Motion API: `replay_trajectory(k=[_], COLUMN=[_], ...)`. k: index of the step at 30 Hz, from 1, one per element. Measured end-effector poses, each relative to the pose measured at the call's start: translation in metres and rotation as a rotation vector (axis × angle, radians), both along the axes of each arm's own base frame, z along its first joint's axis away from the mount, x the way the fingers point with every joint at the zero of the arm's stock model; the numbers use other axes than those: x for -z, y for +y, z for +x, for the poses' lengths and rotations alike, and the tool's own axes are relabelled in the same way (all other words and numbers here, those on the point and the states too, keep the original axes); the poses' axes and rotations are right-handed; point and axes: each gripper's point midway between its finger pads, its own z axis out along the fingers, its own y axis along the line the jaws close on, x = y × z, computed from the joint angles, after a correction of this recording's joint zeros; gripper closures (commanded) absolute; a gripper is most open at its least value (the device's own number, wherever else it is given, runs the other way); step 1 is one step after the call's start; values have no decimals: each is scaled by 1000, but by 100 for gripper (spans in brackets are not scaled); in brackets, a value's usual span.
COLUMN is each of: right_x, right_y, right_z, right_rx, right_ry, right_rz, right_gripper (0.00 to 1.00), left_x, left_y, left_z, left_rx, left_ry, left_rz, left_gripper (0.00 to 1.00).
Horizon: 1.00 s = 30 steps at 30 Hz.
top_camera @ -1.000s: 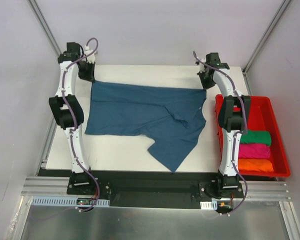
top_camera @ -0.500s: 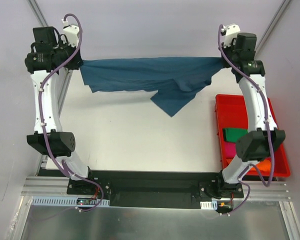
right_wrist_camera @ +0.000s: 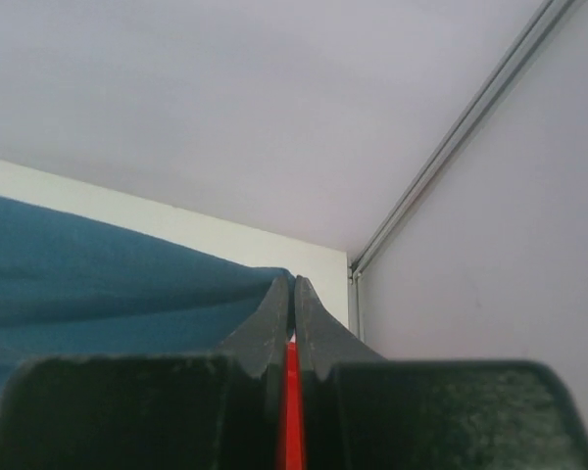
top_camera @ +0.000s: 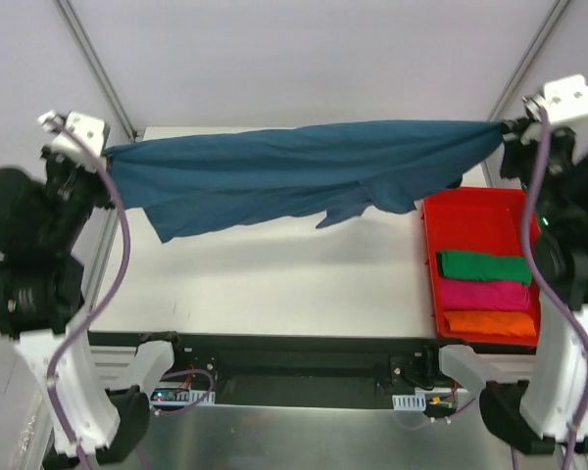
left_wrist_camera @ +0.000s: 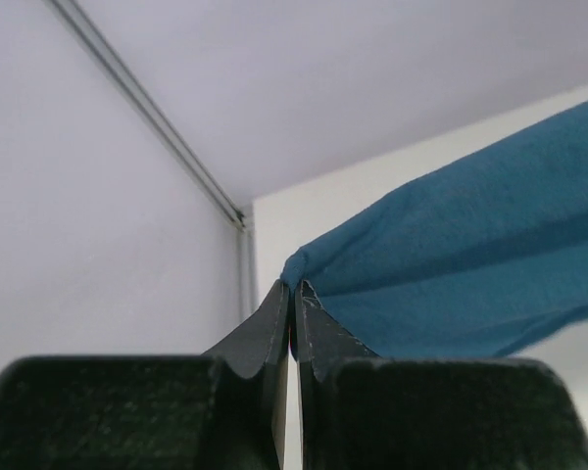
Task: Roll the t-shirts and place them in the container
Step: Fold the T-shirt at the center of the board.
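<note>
On my left, the left gripper (top_camera: pixel 105 157) is raised well above the table (top_camera: pixel 274 284), its jaws pressed together on one corner of the dark teal t-shirt (top_camera: pixel 294 166). In the left wrist view the two fingertips (left_wrist_camera: pixel 277 305) meet with barely a slit between them. The cloth bunches right at their tips and fans out to the right.

From that pinch the shirt hangs in the air as a long band across the whole workspace. Its top edge is taut, and loose folds sag below it, lowest toward the left end and again just right of centre. I can't tell whether the lowest folds touch the tabletop.

On my right, the right gripper (top_camera: pixel 505 125) has the opposite corner, clamped just as tightly. Its wrist view shows the fabric gathered at the tips and running off to the left.

Under the shirt the table is flat and white. At its right edge sits a red tray (top_camera: pixel 428 264) holding three compact bundles in a row: a green t-shirt (top_camera: pixel 485 266) farthest from me, a magenta t-shirt (top_camera: pixel 485 294) in the middle, and an orange t-shirt (top_camera: pixel 488 322) nearest. The teal shirt's right end passes above the tray's far corner.

The walls around the rig are plain and pale, with a grey frame post (top_camera: pixel 93 59) slanting up in the back left corner and another on the right.
</note>
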Motion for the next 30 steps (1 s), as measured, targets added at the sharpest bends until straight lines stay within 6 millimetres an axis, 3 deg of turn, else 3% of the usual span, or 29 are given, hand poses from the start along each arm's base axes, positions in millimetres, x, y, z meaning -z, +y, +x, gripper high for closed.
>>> replay_trajectory(k=[5,9,11,13,16,18,19,20,22,23,24,25,26,30], right_x=[-28,-37,-38,-36,-19,4,26,41,88,116,157,169,209,334], right_y=[5,10,12,13,18,22,26,29,38,43,49,50,55,69], right_z=[-103,-168,-186,-191,-174,-152,-134,-121,-86,-68,-43,-37,-17,39], right_rx=[-66,-115,-132,-140,-156,-170,-182,-189,-213,-225,-238,-239,-245,-247], right_ry=[-144,-225,-245,-243,-189,-119,-50,0,128,209,315,348,455,762], right_rz=[10,30,43,50,62,71,82,91,122,140,164,170,184,206], right_gripper=[99,99,99,99,99,99,99,99,99,99,99,99,99,99], left_x=[-43,-55,-59,-58,-39,-14,16,31,86,117,149,174,205,321], left_y=[0,0,0,1,4,5,6,6,1,-2,-6,-8,-11,-18], left_z=[-82,-122,-134,-136,-121,-102,-81,-74,-46,-33,-23,-15,-5,28], left_rx=[-67,-97,-107,-111,-110,-94,-72,-61,6,41,81,109,142,231], left_ry=[-230,-328,-358,-361,-306,-235,-152,-108,43,126,216,286,360,662], left_rz=[46,73,84,96,113,123,129,130,121,112,96,82,63,-25], left_gripper=[100,100,100,100,100,100,100,100,100,100,100,100,100,100])
